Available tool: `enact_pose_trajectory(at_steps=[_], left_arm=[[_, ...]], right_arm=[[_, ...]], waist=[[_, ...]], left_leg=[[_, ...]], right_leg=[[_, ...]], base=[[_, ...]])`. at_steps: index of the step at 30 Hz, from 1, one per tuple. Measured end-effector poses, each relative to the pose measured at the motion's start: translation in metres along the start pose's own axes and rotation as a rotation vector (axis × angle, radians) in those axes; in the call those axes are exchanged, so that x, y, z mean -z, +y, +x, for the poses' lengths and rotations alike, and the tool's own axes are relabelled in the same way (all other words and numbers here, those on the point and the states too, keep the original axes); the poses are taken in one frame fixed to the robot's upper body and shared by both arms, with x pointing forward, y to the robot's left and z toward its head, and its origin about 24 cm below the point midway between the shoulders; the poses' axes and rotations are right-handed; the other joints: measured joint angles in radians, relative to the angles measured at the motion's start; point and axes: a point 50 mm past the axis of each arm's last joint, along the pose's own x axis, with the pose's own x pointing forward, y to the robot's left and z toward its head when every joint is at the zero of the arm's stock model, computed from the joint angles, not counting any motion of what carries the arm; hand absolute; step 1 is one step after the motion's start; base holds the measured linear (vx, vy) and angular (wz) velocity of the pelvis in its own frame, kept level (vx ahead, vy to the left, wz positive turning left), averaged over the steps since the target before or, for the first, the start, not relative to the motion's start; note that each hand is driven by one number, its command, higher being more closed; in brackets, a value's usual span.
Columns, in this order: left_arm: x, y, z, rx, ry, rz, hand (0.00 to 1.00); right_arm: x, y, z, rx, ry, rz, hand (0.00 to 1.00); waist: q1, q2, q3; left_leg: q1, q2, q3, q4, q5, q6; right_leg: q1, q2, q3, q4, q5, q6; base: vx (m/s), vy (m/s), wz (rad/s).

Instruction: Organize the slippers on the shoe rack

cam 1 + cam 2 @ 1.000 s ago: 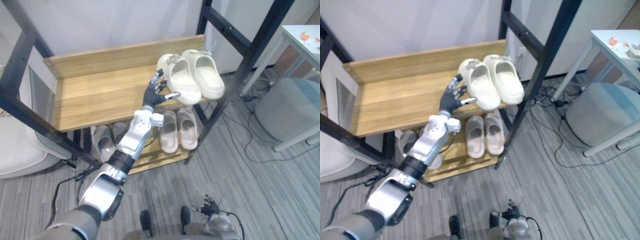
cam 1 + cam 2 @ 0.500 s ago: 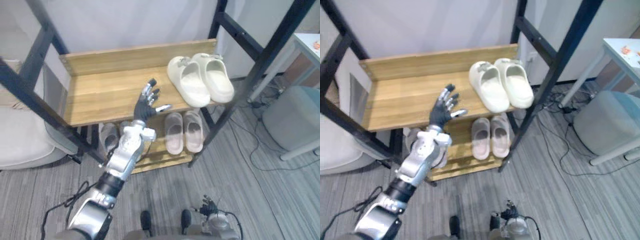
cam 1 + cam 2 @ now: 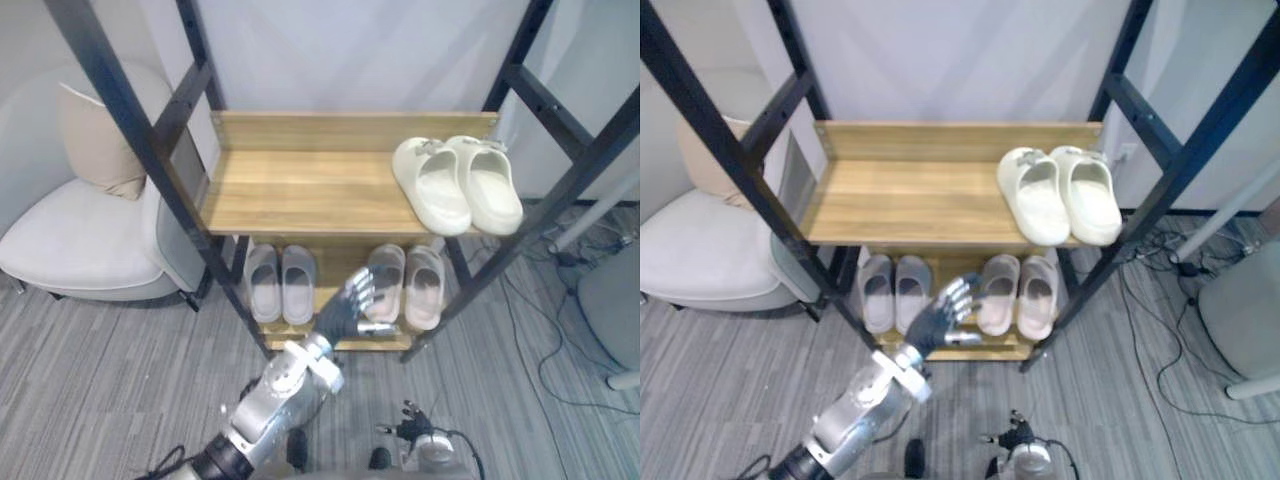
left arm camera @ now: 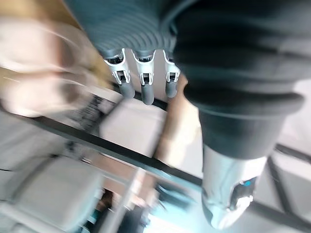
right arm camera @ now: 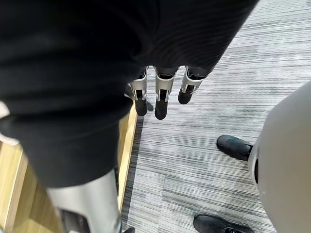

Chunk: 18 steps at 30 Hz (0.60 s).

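A cream pair of slippers (image 3: 457, 186) stands side by side at the right end of the rack's wooden upper shelf (image 3: 300, 190). On the lower shelf sit a grey pair (image 3: 280, 284) at the left and a beige pair (image 3: 405, 286) at the right. My left hand (image 3: 347, 315) hovers open and empty in front of the lower shelf, between the two pairs, touching neither. Its straight fingers (image 4: 141, 80) show in the left wrist view. My right hand (image 3: 412, 433) hangs low near the floor, its fingers (image 5: 156, 99) relaxed and holding nothing.
Black metal posts (image 3: 150, 150) frame the rack on both sides. A white armchair (image 3: 85, 240) with a beige cushion stands to the left. A grey pouf (image 3: 615, 300) and loose cables lie on the grey floor to the right.
The camera has swung to face the rack squarely. My left hand has drawn back from the cream slippers on the upper shelf and dropped to the level of the lower shelf. The slippers stayed put.
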Motion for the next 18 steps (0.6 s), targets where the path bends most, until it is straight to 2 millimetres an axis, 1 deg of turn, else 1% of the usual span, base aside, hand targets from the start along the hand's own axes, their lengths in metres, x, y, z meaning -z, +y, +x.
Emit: enact_pose_trajectory(at_steps=[1, 4, 7, 10, 11, 14, 15, 17, 18], left_arm=[[0.019, 0.011, -0.006, -0.051, 0.086, 0.026, 0.00], [0.058, 0.036, -0.024, -0.163, 0.263, 0.080, 0.00], [0.086, 0.062, -0.046, -0.278, 0.421, 0.132, 0.00], [0.104, 0.082, -0.067, -0.390, 0.532, 0.162, 0.00], [0.111, 0.090, -0.078, -0.441, 0.587, 0.172, 0.00], [0.123, 0.104, -0.100, -0.539, 0.679, 0.185, 0.00], [0.127, 0.106, -0.109, -0.572, 0.709, 0.217, 0.00], [0.132, 0.105, -0.117, -0.607, 0.737, 0.228, 0.00], [0.132, 0.105, -0.117, -0.627, 0.733, 0.222, 0.00]], right_arm=[[0.002, 0.000, 0.000, 0.000, 0.006, -0.001, 0.00], [0.004, -0.001, -0.001, 0.007, 0.004, 0.002, 0.00], [0.005, -0.001, -0.001, 0.009, 0.001, 0.005, 0.00], [0.008, -0.001, -0.002, 0.012, 0.007, 0.009, 0.00], [0.009, -0.002, -0.003, 0.013, 0.006, 0.011, 0.00], [0.011, -0.002, -0.003, 0.016, 0.010, 0.016, 0.00], [0.012, -0.003, -0.003, 0.017, 0.012, 0.014, 0.00], [0.011, -0.002, -0.003, 0.013, 0.006, -0.019, 0.00], [0.011, -0.002, -0.003, 0.013, 0.007, -0.020, 0.00]], waist=[[0.000, -0.001, -0.002], [0.000, -0.004, -0.003], [0.000, -0.014, -0.006], [0.000, -0.025, -0.012], [0.000, -0.029, -0.014], [0.000, -0.035, -0.011], [0.000, -0.035, -0.011], [0.001, -0.035, -0.011], [0.002, -0.035, -0.011]], left_leg=[[0.006, 0.000, -0.002, 0.000, -0.001, -0.001], [0.013, 0.001, -0.005, 0.000, -0.007, -0.009], [0.013, 0.003, -0.004, 0.000, -0.008, -0.012], [0.016, 0.004, 0.001, 0.000, -0.011, -0.015], [0.021, 0.004, 0.003, 0.000, -0.012, -0.016], [0.030, 0.005, 0.010, 0.000, -0.016, -0.019], [0.031, 0.006, 0.013, 0.000, -0.021, -0.019], [0.031, 0.007, 0.024, 0.000, -0.028, -0.019], [0.031, 0.007, 0.032, 0.000, -0.030, -0.019]], right_leg=[[0.006, 0.000, 0.000, 0.000, -0.007, 0.000], [0.013, 0.001, 0.000, 0.000, -0.012, 0.000], [0.014, 0.002, 0.003, 0.000, -0.014, -0.001], [0.015, 0.002, 0.005, 0.001, -0.016, 0.000], [0.017, 0.002, 0.007, 0.001, -0.018, -0.001], [0.022, 0.002, 0.012, 0.002, -0.023, 0.003], [0.021, 0.002, 0.016, 0.003, -0.027, 0.007], [0.018, 0.002, 0.028, 0.004, -0.029, 0.007], [0.016, 0.002, 0.031, 0.004, -0.030, 0.007]], base=[[0.00, -0.011, 0.05], [0.00, -0.003, 0.01], [0.00, 0.000, 0.00], [0.01, 0.001, -0.03], [0.02, 0.001, -0.08], [0.01, -0.001, -0.09], [0.02, -0.003, -0.08], [0.03, 0.002, -0.12], [0.04, 0.003, -0.13]])
